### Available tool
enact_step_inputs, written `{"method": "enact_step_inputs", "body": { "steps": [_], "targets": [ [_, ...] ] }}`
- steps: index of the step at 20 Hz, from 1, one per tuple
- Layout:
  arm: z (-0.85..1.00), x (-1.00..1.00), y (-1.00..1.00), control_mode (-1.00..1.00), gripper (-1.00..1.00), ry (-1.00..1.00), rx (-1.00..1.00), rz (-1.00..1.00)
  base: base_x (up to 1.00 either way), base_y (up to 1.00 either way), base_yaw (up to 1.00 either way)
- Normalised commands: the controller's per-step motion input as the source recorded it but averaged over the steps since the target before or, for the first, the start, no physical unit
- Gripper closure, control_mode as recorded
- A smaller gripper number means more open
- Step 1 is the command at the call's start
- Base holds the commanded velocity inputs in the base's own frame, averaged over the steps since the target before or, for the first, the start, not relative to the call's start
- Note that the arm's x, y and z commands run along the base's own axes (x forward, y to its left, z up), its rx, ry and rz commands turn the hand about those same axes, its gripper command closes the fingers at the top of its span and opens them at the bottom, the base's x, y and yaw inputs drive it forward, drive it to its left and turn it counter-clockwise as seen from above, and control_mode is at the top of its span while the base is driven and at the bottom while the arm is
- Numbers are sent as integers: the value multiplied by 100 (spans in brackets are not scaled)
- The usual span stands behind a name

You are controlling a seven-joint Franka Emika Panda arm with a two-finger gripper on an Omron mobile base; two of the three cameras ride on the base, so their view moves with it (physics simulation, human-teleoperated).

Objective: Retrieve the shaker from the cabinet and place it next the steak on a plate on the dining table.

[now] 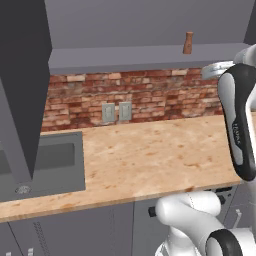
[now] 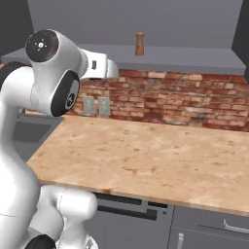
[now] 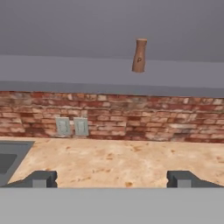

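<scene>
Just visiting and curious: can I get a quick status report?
End effector open, empty, above the counter. Shaker upright on the cabinet shelf, untouched. Nothing between them.

The shaker (image 2: pixel 139 44) stood upright on the cabinet (image 2: pixel 185 56) shelf at twelve o'clock, above the counter (image 2: pixel 146 160).

1. A wood-grain counter (image 1: pixel 150 155) ran below a red brick backsplash (image 1: pixel 150 95).
2. Two grey outlets (image 1: pixel 116 112) sat side by side on the backsplash, just above the counter.
3. A dark grey sink (image 1: pixel 55 160) was set into the counter at its left end.
4. Grey cupboards (image 2: pixel 209 231) stood under the counter.
</scene>
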Motion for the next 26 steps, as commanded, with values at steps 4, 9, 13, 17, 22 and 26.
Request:
{"method": "enact_step_inputs", "body": {
  "steps": [4, 9, 13, 17, 22, 26],
  "targets": [
    [21, 14, -23, -100, -100, -1, 0, 0, 0, 0, 0],
    [17, 18, -10, -100, -100, -10, 0, 0, 0, 0, 0],
    [11, 27, -1, -100, -100, -8, 0, 0, 0, 0, 0],
    [5, 35, -1, -100, -100, -2, 0, 0, 0, 0, 0],
    [0, 37, -13, -100, -100, 0, 0, 0, 0, 0, 0],
    [0, 39, -19, -100, -100, -2, 0, 0, 0, 0, 0]
  ]
}}
